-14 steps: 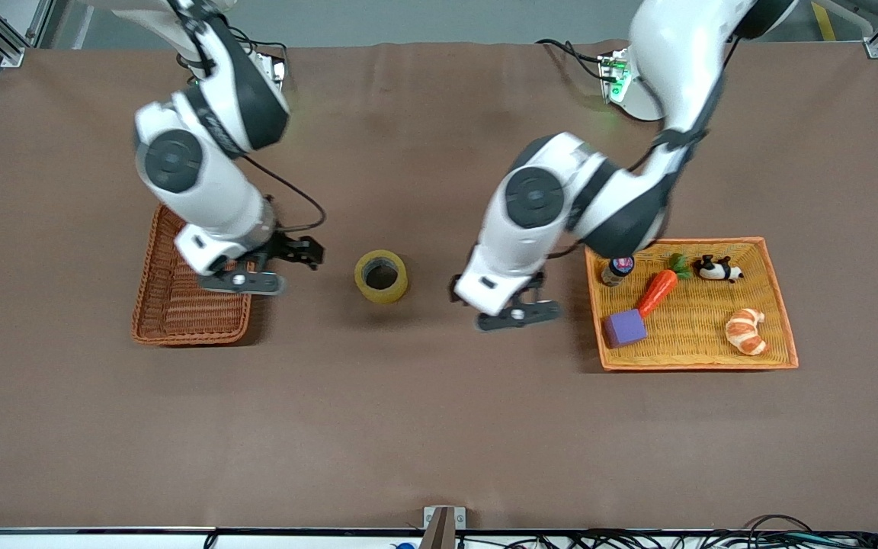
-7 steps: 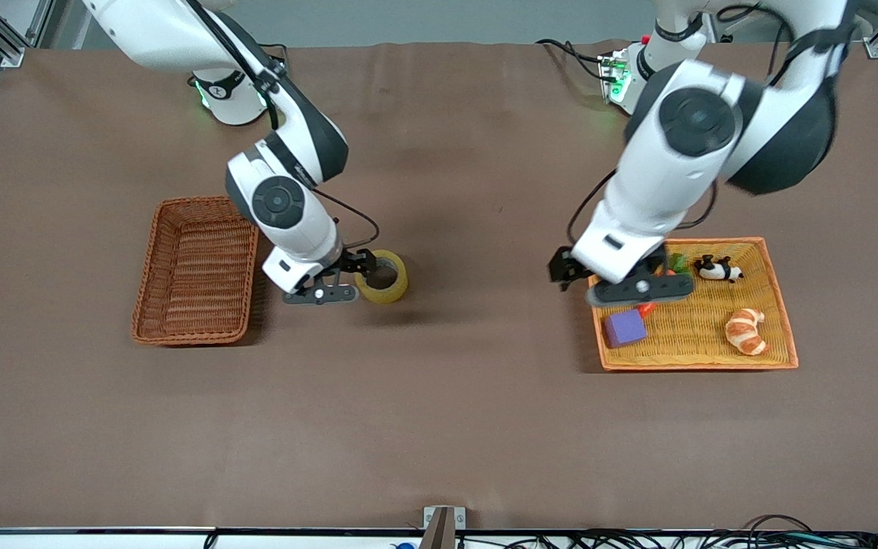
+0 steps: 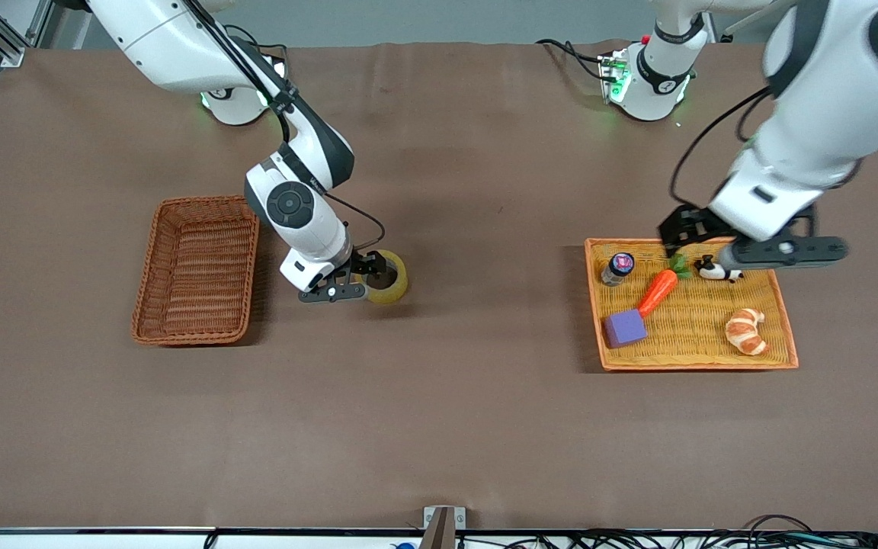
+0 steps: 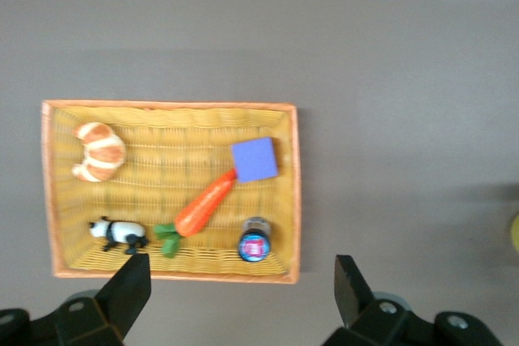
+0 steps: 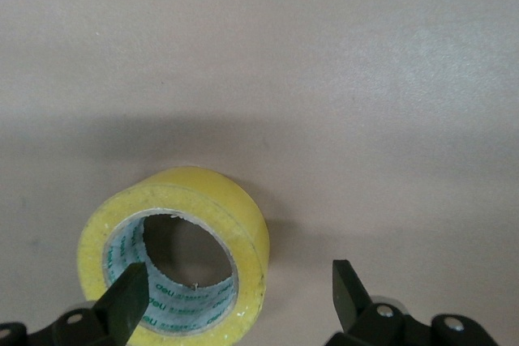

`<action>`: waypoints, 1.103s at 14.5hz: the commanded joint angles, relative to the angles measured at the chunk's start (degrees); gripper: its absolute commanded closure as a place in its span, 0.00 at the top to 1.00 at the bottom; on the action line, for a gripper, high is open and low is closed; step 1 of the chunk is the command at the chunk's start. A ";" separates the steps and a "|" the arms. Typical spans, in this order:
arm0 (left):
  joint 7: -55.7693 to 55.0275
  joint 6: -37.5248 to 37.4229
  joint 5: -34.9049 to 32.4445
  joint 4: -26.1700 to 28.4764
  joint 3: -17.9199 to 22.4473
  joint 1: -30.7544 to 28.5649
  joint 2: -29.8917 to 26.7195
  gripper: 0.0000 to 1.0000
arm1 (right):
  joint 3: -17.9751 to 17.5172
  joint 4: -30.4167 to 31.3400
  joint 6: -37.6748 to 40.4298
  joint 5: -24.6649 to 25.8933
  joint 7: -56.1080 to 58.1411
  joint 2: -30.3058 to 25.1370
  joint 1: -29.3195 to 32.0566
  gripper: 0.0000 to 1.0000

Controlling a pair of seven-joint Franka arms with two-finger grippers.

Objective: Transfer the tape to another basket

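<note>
The tape (image 3: 399, 284), a yellowish roll with a pale core, lies flat on the brown cloth beside the reddish-brown wicker basket (image 3: 195, 267), toward the right arm's end. My right gripper (image 3: 334, 292) hangs low at the roll, open. In the right wrist view one fingertip (image 5: 126, 304) shows over the hole of the tape (image 5: 235, 224) and the other over bare cloth; my right gripper (image 5: 237, 301) holds nothing. My left gripper (image 3: 778, 252) is up over the farther rim of the orange tray, open and empty, as the left wrist view shows of my left gripper (image 4: 240, 289).
The flat orange tray (image 3: 690, 367) at the left arm's end holds a croissant (image 3: 745, 332), a purple block (image 3: 625, 328), a carrot (image 3: 656, 291), a toy panda (image 3: 713, 268) and a small bottle (image 3: 618, 268). Cables run along the table's near edge.
My right gripper swung from over the basket across to the tape and sank beside it. My left arm drew back from the table's middle to above the orange tray. Both stayed open.
</note>
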State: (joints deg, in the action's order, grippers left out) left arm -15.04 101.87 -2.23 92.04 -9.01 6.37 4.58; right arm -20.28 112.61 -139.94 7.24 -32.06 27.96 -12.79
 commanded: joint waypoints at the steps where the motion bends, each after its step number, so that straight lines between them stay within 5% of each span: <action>1: 7.19 -2.46 2.22 2.18 4.07 0.13 -4.83 1.00 | -0.28 0.76 -2.26 3.03 -1.42 1.91 -0.22 1.00; 10: 10.21 -7.48 4.34 2.18 6.55 -2.42 -7.57 1.00 | 0.07 0.59 -4.89 6.12 -3.44 5.52 -0.13 0.98; 11: 10.21 -7.57 4.17 2.01 6.55 -2.50 -6.96 1.00 | 0.07 0.59 -5.51 6.47 -3.79 5.61 -0.05 0.90; 16: 10.21 -6.87 3.46 1.74 6.20 -2.59 -4.05 1.00 | 0.07 0.33 -4.99 6.83 -3.88 5.61 0.48 0.23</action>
State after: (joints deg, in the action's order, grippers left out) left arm -5.82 94.81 1.32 94.06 -2.27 4.42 -0.37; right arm -19.85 112.95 -144.90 12.50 -34.23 33.64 -12.83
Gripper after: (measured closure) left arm 0.000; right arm 0.410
